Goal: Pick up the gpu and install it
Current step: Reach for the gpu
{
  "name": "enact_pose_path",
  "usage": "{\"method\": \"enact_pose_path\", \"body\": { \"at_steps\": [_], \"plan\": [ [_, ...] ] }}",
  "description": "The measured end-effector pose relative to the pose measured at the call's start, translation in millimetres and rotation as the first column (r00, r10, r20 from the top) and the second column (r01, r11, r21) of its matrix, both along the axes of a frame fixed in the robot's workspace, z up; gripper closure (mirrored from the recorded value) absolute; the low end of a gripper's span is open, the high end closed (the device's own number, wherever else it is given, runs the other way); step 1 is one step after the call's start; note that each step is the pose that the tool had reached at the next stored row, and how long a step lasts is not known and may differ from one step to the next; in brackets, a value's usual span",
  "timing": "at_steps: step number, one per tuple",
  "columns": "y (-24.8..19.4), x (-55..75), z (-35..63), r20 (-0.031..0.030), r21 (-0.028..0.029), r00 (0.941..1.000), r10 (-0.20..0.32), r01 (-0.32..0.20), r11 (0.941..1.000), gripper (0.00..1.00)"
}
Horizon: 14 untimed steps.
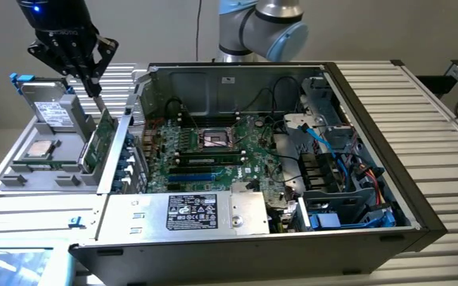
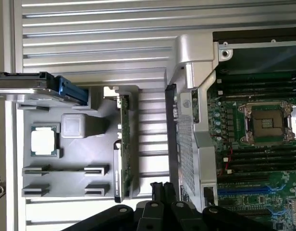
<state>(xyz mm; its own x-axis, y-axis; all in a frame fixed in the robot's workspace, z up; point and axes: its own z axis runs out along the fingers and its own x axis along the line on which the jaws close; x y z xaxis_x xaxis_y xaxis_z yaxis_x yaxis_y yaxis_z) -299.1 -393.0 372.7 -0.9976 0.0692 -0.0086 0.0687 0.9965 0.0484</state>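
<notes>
The gpu (image 1: 102,138) stands on edge in the grey holder (image 1: 45,176) at the exterior view's left — probably light, stiff and fragile, best pinched by its top edge. The claw (image 1: 93,89) hangs clenched, empty, just above.

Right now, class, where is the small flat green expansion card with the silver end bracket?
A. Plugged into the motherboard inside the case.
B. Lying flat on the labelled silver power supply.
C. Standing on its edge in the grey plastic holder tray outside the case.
C: the green expansion card stands on edge in a slot of the grey holder tray, to the exterior view's left of the open computer case.
</notes>
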Motion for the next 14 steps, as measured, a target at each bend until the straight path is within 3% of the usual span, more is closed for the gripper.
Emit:
{"method": "enact_pose_path", "body": {
  "at_steps": [11, 14],
  "plan": [
    [6.0, -49.6, -6.2, -0.0006, 0.0010, 1.0000, 0.000, 0.000, 1.0000, 0.88],
    [9.2, -53.7, -8.1, -0.0026, 0.0011, 1.0000, 0.000, 0.000, 1.0000, 0.88]
  ]
}}
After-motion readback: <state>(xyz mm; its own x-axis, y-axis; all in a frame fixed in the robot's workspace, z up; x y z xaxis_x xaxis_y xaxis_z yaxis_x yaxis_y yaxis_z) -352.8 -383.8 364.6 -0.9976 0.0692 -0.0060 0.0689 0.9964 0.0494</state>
